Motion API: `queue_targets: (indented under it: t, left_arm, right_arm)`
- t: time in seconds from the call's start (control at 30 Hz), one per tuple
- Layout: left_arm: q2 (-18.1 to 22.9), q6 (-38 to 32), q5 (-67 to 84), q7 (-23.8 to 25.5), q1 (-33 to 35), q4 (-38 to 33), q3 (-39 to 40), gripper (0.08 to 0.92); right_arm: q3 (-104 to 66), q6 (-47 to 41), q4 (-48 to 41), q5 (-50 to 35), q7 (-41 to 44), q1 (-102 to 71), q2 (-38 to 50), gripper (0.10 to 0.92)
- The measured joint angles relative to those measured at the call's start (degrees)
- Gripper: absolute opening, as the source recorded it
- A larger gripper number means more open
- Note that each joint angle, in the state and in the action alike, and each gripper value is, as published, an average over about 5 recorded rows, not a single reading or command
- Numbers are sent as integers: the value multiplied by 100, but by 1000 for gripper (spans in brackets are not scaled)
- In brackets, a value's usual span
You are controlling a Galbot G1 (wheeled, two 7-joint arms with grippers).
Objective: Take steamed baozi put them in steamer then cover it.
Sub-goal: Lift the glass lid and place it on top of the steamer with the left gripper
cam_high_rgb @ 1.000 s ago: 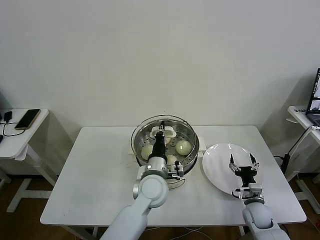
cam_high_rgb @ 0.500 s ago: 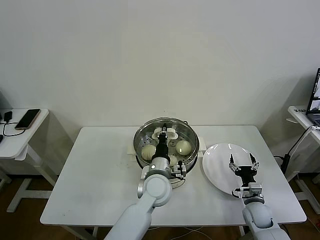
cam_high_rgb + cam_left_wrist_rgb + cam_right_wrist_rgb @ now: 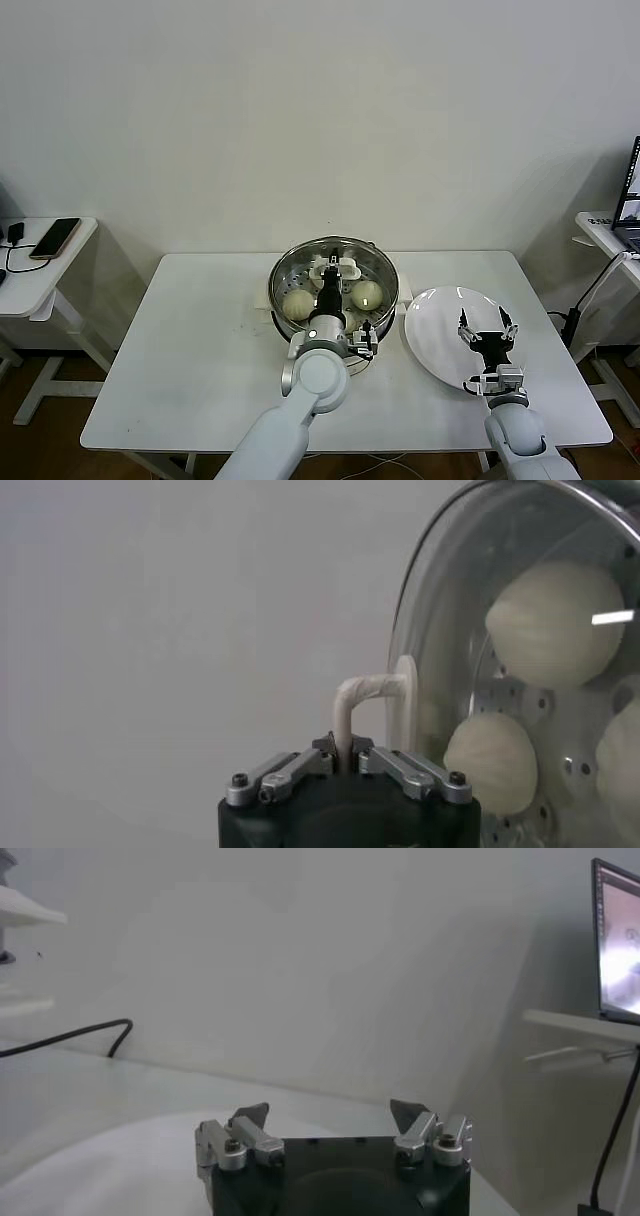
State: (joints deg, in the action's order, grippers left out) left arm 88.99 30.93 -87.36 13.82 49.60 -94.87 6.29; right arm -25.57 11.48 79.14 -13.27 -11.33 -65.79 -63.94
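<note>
The steel steamer (image 3: pixel 378 262) stands at the table's back middle with cream-white baozi inside: one at the left (image 3: pixel 296 303), one at the right (image 3: pixel 367 293); others are partly hidden by my arm. Through the glass in the left wrist view I see baozi (image 3: pixel 556 623) on the perforated tray (image 3: pixel 520 695). My left gripper (image 3: pixel 331 270) is shut on the white handle (image 3: pixel 362 705) of the round glass lid (image 3: pixel 440 640), holding the lid over the steamer. My right gripper (image 3: pixel 487 331) is open and empty above the white plate (image 3: pixel 440 310).
A side table with a phone (image 3: pixel 55 238) stands at far left. A desk with a laptop (image 3: pixel 630 200) and a cable is at far right. The white plate lies to the right of the steamer, near the table's right half.
My left gripper has carried the glass lid a little to the right, bringing it closer to centred over the steamer. The right arm has not moved.
</note>
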Motion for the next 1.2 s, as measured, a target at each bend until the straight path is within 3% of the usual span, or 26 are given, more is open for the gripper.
queue_targets:
  t: [0.67,0.77,1.2]
  left_arm:
    - [40,-112,-188,39,72,92,-67,193]
    - [43,-142,-216,33,79,95,-86,241]
    - [-66,-169,-197,14,270,-233,-4,592]
  right_arm:
    - [33,8,-6,16,1,24,-8,823]
    - [31,10,-5,17,2,18,-2,823]
    - [53,11,23,18,3,9,27,823]
